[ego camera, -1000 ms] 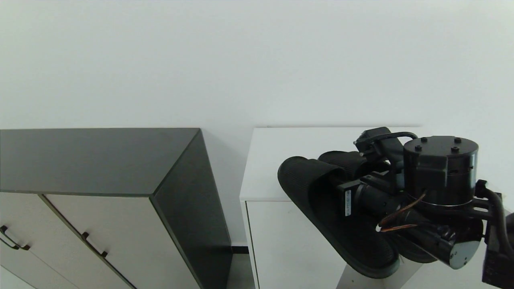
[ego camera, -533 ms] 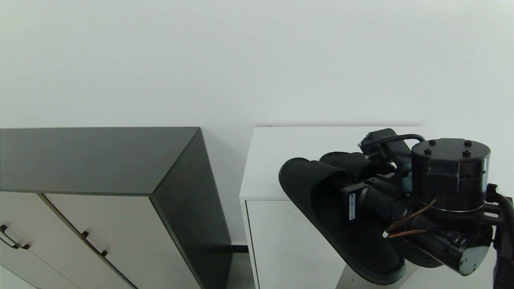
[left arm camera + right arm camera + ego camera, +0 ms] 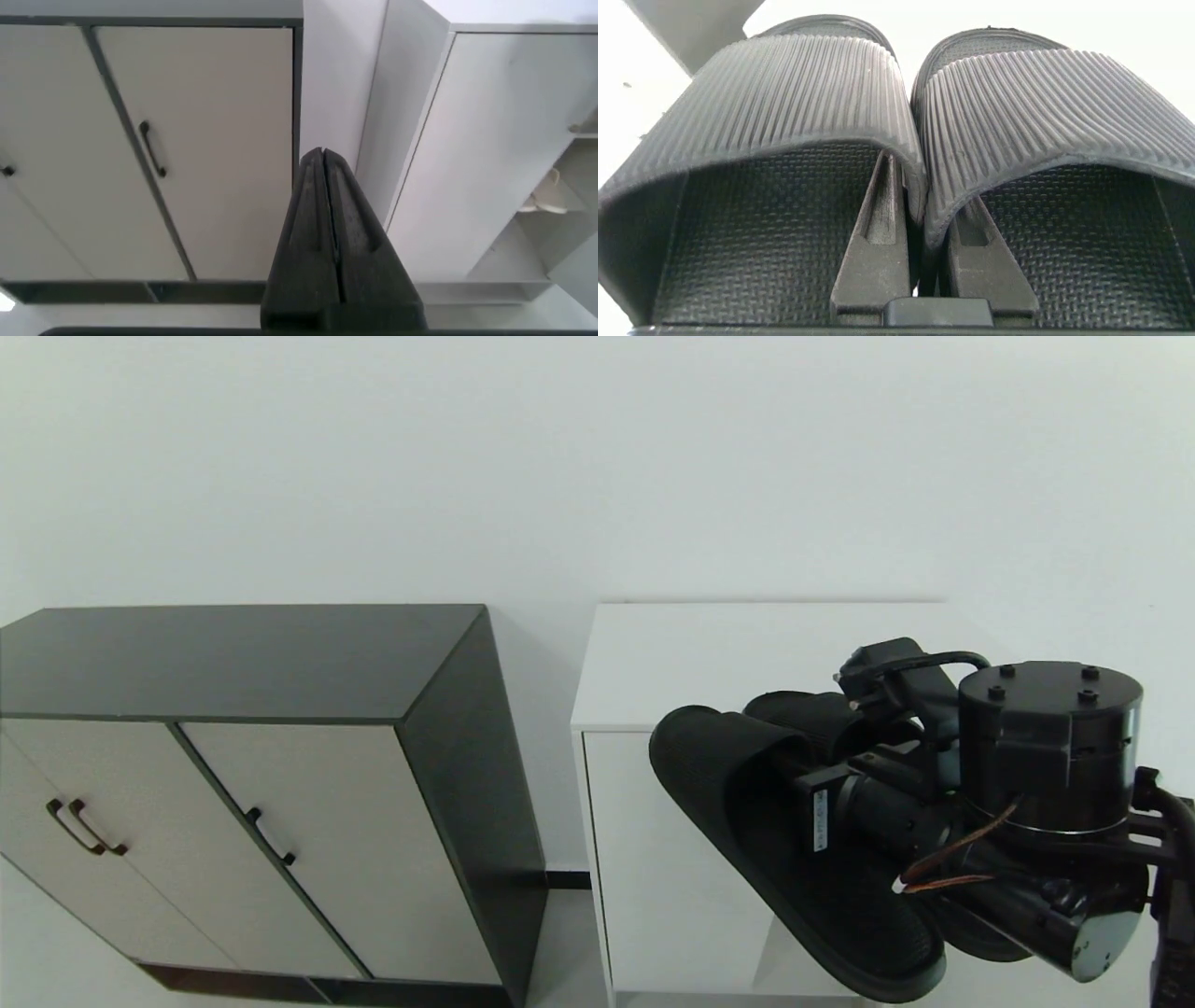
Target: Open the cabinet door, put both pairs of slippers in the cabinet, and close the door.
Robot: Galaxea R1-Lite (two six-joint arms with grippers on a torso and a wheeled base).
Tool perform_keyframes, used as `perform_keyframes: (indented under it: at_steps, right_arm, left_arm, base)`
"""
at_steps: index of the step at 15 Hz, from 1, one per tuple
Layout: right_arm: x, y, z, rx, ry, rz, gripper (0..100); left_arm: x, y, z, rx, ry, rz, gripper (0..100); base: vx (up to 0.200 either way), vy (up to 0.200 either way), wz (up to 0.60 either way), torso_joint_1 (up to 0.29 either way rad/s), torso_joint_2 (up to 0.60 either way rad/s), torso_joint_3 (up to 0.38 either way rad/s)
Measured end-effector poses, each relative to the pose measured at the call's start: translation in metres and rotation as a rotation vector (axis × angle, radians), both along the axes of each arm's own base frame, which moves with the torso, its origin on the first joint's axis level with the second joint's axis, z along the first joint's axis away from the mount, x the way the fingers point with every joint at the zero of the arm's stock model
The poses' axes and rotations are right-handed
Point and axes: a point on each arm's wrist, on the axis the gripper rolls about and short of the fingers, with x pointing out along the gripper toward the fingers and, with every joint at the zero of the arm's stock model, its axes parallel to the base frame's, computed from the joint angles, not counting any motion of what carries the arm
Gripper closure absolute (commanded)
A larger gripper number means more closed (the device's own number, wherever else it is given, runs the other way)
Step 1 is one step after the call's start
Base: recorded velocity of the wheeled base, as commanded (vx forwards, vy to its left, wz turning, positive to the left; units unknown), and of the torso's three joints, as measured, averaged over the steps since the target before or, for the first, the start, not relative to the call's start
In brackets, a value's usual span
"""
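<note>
Up close, the right hand (image 3: 920,201) is clamped on the pair of black slippers (image 3: 738,756); one of its fingers (image 3: 873,243) sits inside each slipper, under the ribbed strap, and the two inner sides are pinched together between them; the pair hangs tilted, toes up and heels down, in front of the white cabinet (image 3: 738,653), held in the air and resting on nothing; over on the other side, the left hand (image 3: 323,233) is fully closed, its two fingers pressed flat against each other with nothing between them, and it points at the gap between the two cabinets; beyond it stands the dark-topped cabinet (image 3: 233,658), all three pale doors (image 3: 299,840) shut, a dark handle (image 3: 269,835) on each; the white cabinet stands just beside it, a narrow gap between them, and the left wrist view catches open shelves at its far side; behind both rises a plain white wall (image 3: 597,467).
</note>
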Motion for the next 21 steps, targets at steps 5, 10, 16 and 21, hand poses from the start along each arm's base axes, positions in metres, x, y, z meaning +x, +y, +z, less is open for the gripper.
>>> perform_keyframes:
  at_steps: [5,10,16,21]
  right_arm:
    - [0.0,0.0001,-0.0031,-0.009,0.009,0.004,100]
    - [-0.0006,-0.0003,-0.0047,-0.012,0.012,0.005,100]
    - [-0.0008,-0.0012,-0.0067,-0.019,0.016,0.001,100]
    - [-0.0011,-0.0009,-0.0072,-0.019,0.018,0.006,100]
  left_arm:
    - [0.0,0.0,0.0,0.0,0.0,0.0,100]
    - [0.0,0.0,0.0,0.0,0.0,0.0,100]
    - [0.0,0.0,0.0,0.0,0.0,0.001,100]
    - [0.0,0.0001,-0.0001,0.0,0.001,0.001,100]
  base:
    - [-0.08,0.0,0.0,0.003,0.0,0.0]
    - [0.0,0.0,0.0,0.0,0.0,0.0]
    - [0.0,-0.1,0.0,0.0,0.0,0.001]
    - [0.0,-0.2,0.0,0.008,0.0,0.0]
